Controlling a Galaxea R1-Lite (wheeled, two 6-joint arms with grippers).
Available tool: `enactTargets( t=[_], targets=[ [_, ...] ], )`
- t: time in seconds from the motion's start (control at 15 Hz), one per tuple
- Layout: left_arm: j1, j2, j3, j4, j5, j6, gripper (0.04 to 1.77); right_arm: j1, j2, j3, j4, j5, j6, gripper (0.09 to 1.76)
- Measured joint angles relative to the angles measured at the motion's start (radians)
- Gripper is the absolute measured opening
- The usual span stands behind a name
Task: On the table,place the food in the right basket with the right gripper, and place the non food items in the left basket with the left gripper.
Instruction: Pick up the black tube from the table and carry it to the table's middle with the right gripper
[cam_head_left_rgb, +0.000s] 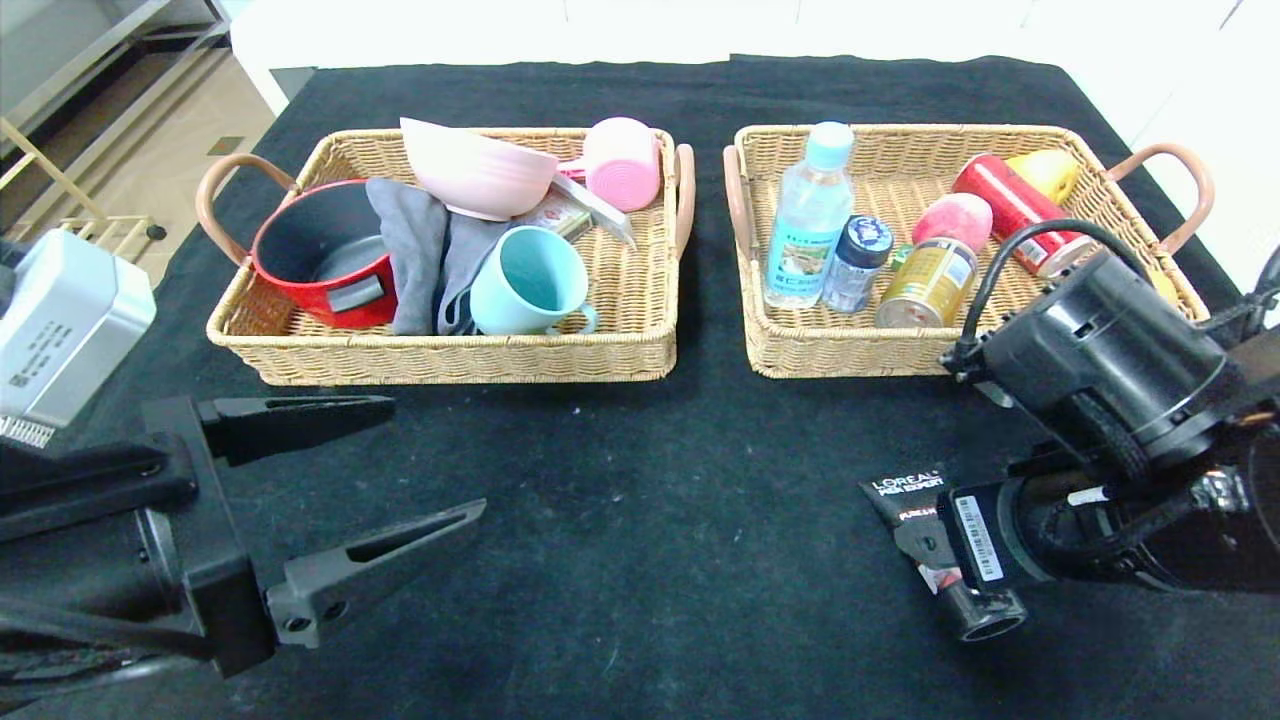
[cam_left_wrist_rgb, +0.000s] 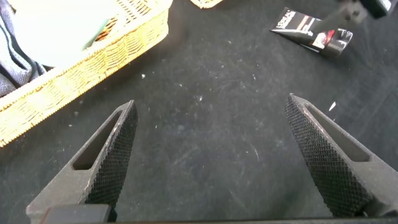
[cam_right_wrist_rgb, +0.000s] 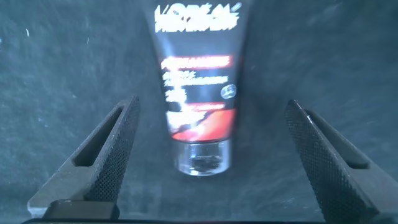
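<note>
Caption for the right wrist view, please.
Open right tool hovers over the L'Oreal tube lying on the black table.

— What sits at the head view's upper left?
— A red pot (cam_head_left_rgb: 322, 252), a teal mug (cam_head_left_rgb: 530, 282), a pink ribbed cup (cam_head_left_rgb: 622, 163).
— Head view's upper right?
— A red can (cam_head_left_rgb: 1020, 213), a peach (cam_head_left_rgb: 952, 221), a yellow packet (cam_head_left_rgb: 1045, 172).

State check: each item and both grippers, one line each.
L'Oreal tube: flat on the table, outside both baskets, between the right gripper's fingers.
Right gripper: open, over the tube.
Left gripper: open, empty, above bare cloth.
Water bottle: upright in right basket.
Gold can: on its side there.
Pink bowl: tilted in left basket.
</note>
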Motion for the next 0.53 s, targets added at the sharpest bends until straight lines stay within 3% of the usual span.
enactTargets(
  t=[0.53],
  targets=[
    [0.0, -0.006, 0.0, -0.001, 0.0, 0.001, 1.72, -0.002, 0.051, 0.049, -0.023, 0.009, 0.023, 1.7]
  ],
)
